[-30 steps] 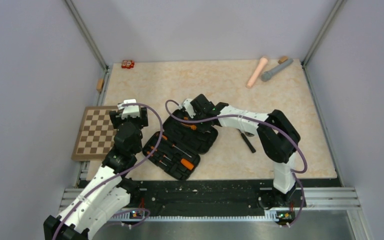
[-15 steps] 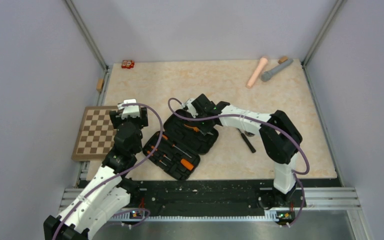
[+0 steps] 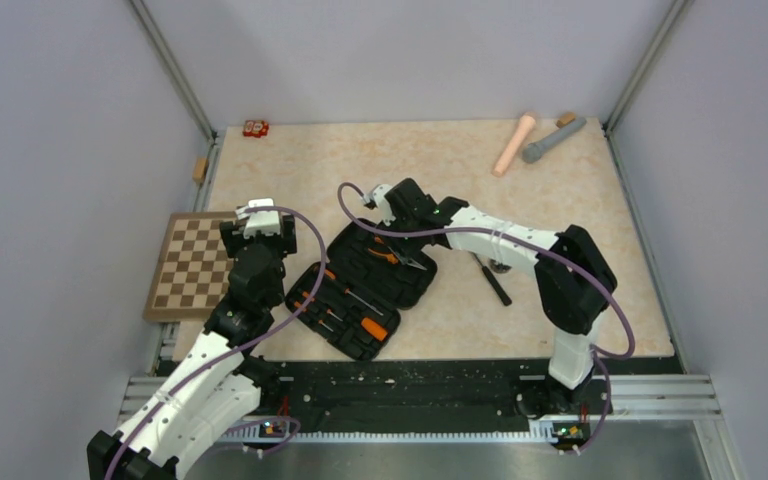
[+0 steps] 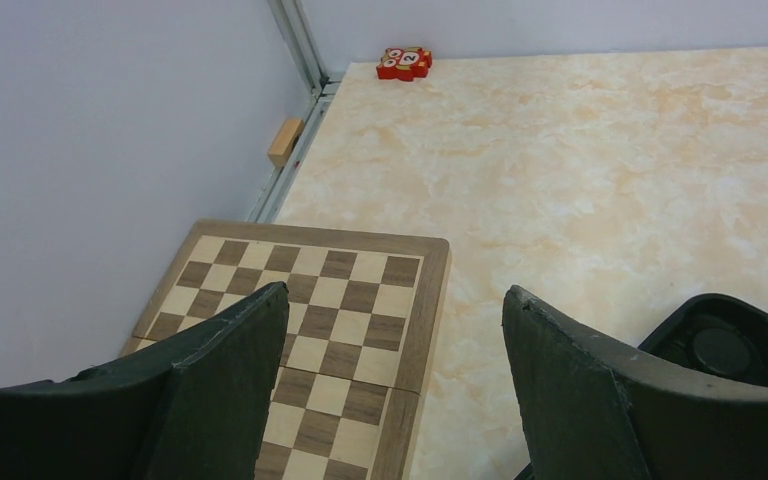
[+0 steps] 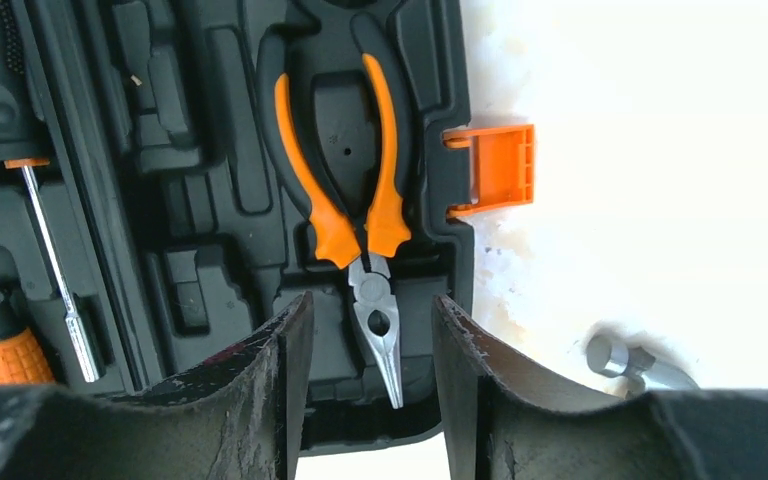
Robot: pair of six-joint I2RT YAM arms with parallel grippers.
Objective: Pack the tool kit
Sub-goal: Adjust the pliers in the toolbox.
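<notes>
The black plastic clamshell case (image 3: 365,285) lies open on the marbled beige worktop (image 3: 610,200), just beside the wooden chessboard (image 4: 340,290). Orange-handled pliers (image 5: 368,285) sit in a moulded slot by the square orange latch (image 5: 490,168). A slim steel-shafted screwdriver (image 5: 50,255) lies in the other half. The right hand (image 5: 372,305) hangs with fingers apart either side of the pliers' nose. The left hand (image 4: 392,300) is spread wide, empty.

The desk (image 3: 600,200) carries the open tool kit case (image 3: 400,285) mid-left, a chessboard (image 3: 193,265) at its left edge, and a pink cylinder (image 3: 514,144) beside a grey cylinder (image 3: 553,139) far right.
</notes>
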